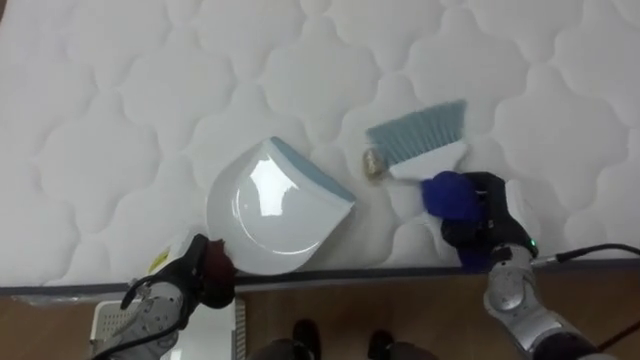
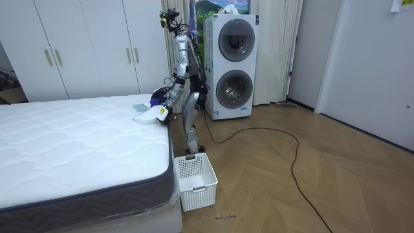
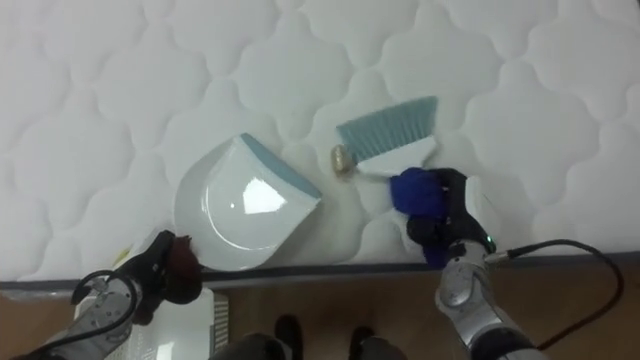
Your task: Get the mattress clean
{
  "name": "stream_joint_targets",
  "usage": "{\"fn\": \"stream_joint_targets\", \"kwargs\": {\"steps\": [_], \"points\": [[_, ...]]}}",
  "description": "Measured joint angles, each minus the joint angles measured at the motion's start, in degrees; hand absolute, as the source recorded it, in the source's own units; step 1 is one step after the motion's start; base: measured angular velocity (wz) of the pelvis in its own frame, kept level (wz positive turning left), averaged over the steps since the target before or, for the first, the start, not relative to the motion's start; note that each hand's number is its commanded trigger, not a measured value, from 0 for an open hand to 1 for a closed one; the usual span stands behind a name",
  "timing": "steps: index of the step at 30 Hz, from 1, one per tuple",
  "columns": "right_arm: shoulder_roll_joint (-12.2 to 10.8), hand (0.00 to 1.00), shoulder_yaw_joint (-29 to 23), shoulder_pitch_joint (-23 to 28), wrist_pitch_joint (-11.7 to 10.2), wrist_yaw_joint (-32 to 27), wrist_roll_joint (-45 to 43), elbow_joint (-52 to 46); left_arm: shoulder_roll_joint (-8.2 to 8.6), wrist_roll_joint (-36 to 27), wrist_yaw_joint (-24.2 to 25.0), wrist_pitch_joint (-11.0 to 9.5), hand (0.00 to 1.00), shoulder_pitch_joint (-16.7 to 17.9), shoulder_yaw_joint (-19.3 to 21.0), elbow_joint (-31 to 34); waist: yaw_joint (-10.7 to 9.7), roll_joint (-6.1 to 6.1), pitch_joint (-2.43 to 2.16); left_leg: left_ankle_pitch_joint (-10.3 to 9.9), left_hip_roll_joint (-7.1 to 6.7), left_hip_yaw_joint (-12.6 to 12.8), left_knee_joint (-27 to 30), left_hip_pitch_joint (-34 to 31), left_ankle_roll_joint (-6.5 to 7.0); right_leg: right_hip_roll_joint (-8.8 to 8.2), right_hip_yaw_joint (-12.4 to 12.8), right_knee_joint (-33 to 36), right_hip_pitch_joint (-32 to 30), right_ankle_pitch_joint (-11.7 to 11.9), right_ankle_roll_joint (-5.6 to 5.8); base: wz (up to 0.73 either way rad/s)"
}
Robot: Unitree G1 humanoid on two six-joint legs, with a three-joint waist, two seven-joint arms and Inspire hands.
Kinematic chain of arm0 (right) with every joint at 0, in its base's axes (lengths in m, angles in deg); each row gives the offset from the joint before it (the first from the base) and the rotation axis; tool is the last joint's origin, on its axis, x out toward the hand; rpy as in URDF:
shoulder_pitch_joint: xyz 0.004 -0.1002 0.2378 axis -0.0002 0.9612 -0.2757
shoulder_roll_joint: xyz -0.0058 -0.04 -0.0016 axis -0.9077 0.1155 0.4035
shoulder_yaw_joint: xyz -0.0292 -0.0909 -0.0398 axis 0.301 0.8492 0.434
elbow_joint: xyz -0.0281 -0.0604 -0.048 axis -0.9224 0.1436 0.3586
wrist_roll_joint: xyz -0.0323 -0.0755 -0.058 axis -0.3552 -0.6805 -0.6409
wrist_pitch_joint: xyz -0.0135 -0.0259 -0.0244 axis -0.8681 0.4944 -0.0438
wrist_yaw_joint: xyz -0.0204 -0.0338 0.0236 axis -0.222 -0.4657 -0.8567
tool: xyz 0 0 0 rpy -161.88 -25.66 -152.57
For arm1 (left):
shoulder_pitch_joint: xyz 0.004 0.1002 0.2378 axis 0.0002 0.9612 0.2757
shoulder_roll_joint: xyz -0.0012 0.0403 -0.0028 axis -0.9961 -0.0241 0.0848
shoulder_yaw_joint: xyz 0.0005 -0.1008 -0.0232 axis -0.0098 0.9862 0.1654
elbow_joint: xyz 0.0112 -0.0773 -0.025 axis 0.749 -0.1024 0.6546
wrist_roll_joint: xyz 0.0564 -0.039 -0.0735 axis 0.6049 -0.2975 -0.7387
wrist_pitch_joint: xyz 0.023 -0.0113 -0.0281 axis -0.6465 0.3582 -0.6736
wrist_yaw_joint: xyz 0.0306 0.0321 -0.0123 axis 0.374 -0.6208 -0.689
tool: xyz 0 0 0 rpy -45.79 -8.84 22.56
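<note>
The dustpan [image 1: 270, 215] was held by its handle in the curled left hand [image 1: 190, 282], and the right hand [image 1: 478, 222] was closing on the brush. A tan scrap [image 1: 374, 163] lay unswept on the mattress [image 1: 120, 100], at the pan's two o'clock, so the sweeping was judged unfinished.

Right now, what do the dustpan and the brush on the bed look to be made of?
The dustpan looks like hard white plastic, glossy, with bright reflections on it; its grey-blue lip may be rubber. The brush has a white back, likely plastic, and fine pale-blue bristles, probably synthetic.
</note>
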Motion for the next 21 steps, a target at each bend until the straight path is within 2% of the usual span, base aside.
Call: {"fn": "stream_joint_targets", "kwargs": {"steps": [7,21], "points": [[-0.13,1.00,0.01,0.99,0.52,-1.05,-0.91,0.18,-0.02,-0.02,0.01,1.09,1.00,0.01,-0.07,0.00,0.14,0.12,-0.09,0.01,0.15,0.01,0.47,0.03,0.01,0.11,0.10,0.18,0.15,-0.04,-0.05,0.00],[-0.21,1.00,-0.04,1.42,0.47,-1.49,-0.54,1.35,-0.55,-0.07,0.03,1.31,1.00,0.04,-1.03,0.01,0.40,0.28,-0.43,0.03,0.17,-0.03,0.51,0.12,0.04,0.13,0.05,0.19,0.34,-0.03,-0.04,0.00]]}}
